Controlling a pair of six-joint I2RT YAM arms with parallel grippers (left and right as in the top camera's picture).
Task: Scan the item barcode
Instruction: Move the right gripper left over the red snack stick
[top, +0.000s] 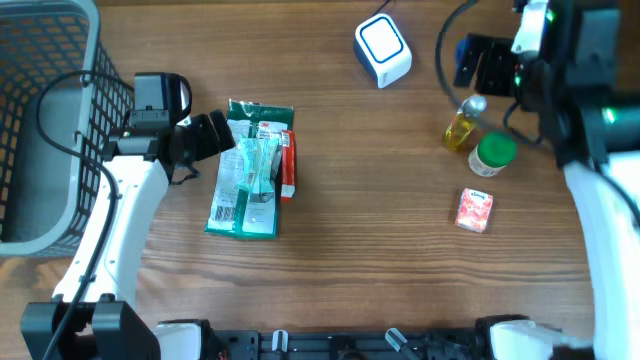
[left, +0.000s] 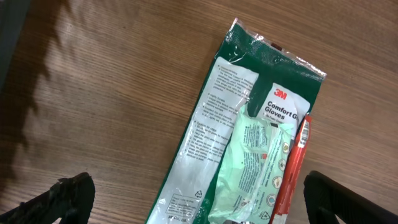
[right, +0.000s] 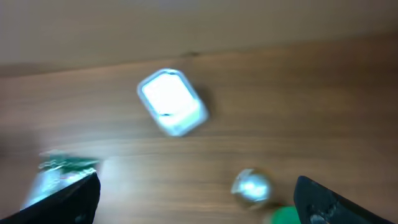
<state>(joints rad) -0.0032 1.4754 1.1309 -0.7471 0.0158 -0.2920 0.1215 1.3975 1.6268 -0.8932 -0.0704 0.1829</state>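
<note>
A wooden worktop (top: 380, 260) is pictured from overhead, with a grey wire basket (top: 60, 60) set at its far left corner. A green glove packet (top: 225, 205) lies flat left of centre, well apart from the scanner. A pale green pouch (top: 258, 160) is laid on top of it and a slim red tube (top: 288, 165) runs along its right side. The left fingers (left: 65, 202) are spread wide apart above the packet's left edge, and nothing is gripped between them.

The white scanner (top: 383, 50), with its blue-rimmed window facing up, is placed at the far edge, right of centre. The right fingers (right: 68, 199) are also seen wide apart and empty at the far right of the worktop, in a wrist view blurred by motion. Just on their near side a yellow bottle (top: 462, 128) with a silver cap is found, with a green-lidded jar (top: 493, 153) just beside it on the right. A small pink tissue pack (top: 475, 210) is set nearer still, apart from both.
</note>
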